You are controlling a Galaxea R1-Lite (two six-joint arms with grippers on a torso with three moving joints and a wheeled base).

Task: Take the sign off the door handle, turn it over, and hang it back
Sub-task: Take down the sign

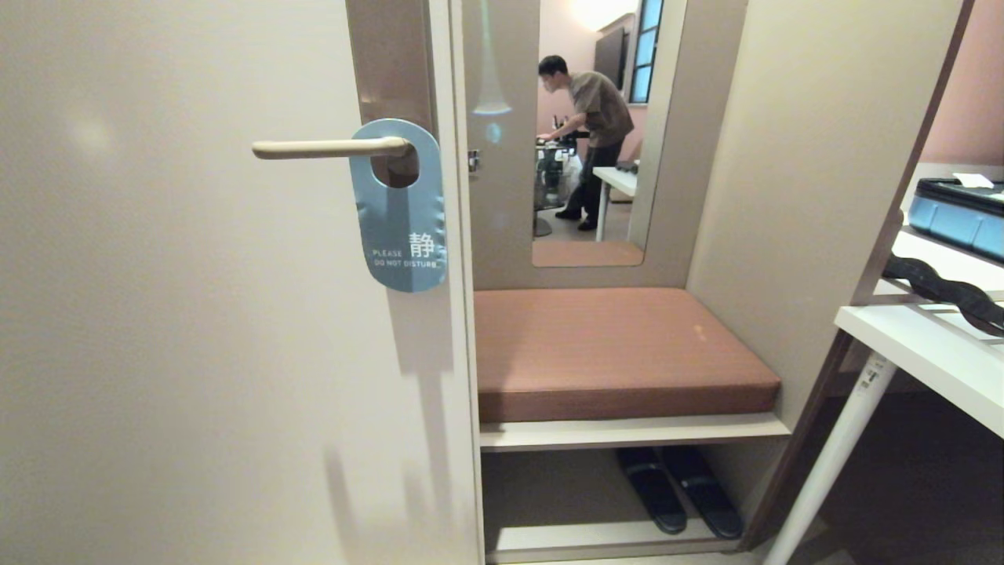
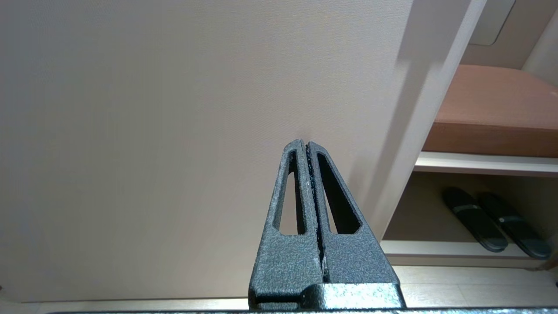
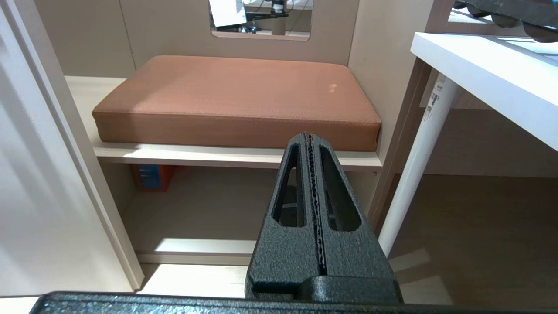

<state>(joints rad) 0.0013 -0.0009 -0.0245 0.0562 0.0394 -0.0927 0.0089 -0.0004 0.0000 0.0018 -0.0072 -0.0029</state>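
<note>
- I am holding both of my grippers low and parked: the left gripper (image 2: 307, 146) is pointing at the bare lower face of the door (image 2: 174, 109), the right gripper (image 3: 309, 138) at the brown cushion (image 3: 235, 93) of the bench.
- Both pairs of fingers are pressed tight together, with nothing between them.
- The sign (image 1: 401, 208) is hanging well above my left fingertips, its blue "DO NOT DISTURB" side facing out, its big hole looped over the door handle (image 1: 329, 147) close to the brownish plate (image 1: 391, 55).
- I judge that the first step, reaching for the sign, is not yet begun.
- To do it well, I am planning to raise 1 gripper, spread its fingers before arriving, and pinch the sign's free lower edge, flat-on.
- I should then slide the hole along the lever toward its free end, since pulling straight out could bend the card.
</note>
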